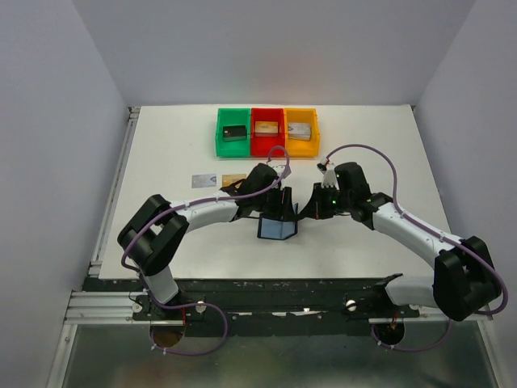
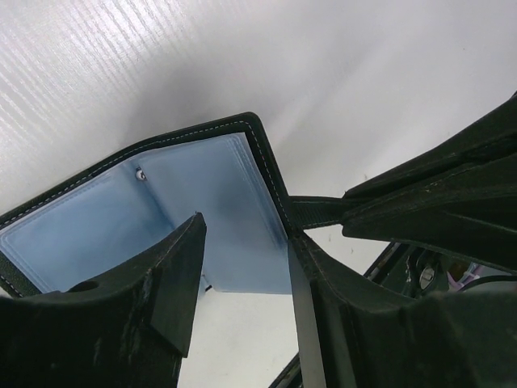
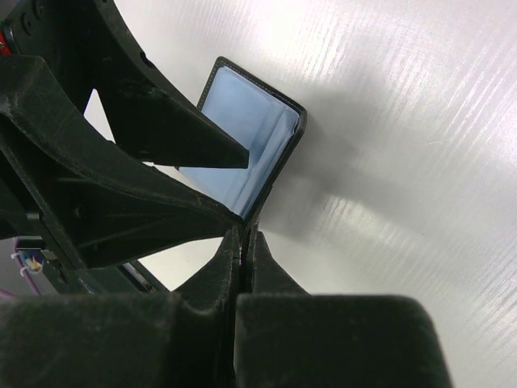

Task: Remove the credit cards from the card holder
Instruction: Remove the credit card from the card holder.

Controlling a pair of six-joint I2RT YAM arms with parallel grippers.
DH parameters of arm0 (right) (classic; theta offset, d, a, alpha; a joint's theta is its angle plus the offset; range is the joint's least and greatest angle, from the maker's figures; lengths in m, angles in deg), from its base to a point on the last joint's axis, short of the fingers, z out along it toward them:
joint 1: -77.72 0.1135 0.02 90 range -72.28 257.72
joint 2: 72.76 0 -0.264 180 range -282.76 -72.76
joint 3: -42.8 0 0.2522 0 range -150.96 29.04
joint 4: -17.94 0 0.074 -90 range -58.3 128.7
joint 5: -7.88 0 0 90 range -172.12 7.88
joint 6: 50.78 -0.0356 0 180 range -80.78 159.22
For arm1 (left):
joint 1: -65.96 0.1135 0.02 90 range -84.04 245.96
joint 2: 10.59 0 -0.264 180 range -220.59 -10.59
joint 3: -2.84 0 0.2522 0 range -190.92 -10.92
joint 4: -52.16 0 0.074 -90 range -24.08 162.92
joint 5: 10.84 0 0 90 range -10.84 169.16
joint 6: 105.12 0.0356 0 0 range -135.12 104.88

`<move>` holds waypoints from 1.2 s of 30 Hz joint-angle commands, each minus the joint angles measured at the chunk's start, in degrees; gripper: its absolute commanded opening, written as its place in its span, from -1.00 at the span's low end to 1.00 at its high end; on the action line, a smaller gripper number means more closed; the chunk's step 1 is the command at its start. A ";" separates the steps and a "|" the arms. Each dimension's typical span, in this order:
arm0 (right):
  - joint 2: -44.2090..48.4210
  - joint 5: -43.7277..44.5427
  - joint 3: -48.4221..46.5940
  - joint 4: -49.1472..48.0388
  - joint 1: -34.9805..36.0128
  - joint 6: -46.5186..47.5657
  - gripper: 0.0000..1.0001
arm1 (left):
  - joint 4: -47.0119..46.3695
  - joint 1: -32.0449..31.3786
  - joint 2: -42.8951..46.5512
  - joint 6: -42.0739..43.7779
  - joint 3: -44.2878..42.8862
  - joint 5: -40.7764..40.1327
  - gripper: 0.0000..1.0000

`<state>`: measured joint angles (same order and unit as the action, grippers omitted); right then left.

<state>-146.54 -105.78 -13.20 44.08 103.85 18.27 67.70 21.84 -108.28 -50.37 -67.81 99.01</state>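
Open and propped on edge at mid-table, blue-grey lining showing: the card holder. Clamped tight on the rim of its right flap, the right gripper. Spread apart astride the right flap without pinching it, the left gripper, one finger before the lining, the other beyond the stitched edge. Flat on the table farther back and left, apart from the holder: a silver-grey credit card just beside a tan-gold credit card. Along the far side, green bin, red bin and yellow bin, cards in each.
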 commanded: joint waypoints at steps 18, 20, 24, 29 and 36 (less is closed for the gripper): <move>0.39 -0.95 0.49 -1.13 -0.38 0.65 -0.99 | 4.28 -0.79 1.01 0.44 -0.60 -8.60 0.10; 0.30 -0.86 0.49 -1.04 -0.38 0.74 -0.99 | 4.20 -0.79 1.62 0.35 -0.25 -9.22 0.10; 0.04 -0.69 0.58 -0.96 -0.38 1.00 -0.99 | 3.93 -0.79 2.68 0.18 0.28 -10.01 0.11; -0.14 -0.07 0.23 -0.52 -0.38 1.87 -0.99 | 4.28 -0.88 2.94 0.09 0.46 -10.71 0.11; -0.49 1.51 -0.21 0.45 -0.38 2.93 -0.99 | 4.55 -0.79 3.65 0.26 0.81 -11.68 0.10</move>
<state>-146.58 -105.56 -13.09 44.17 103.85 19.80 71.42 21.21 -106.49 -50.28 -67.70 89.90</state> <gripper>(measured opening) 0.025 0.556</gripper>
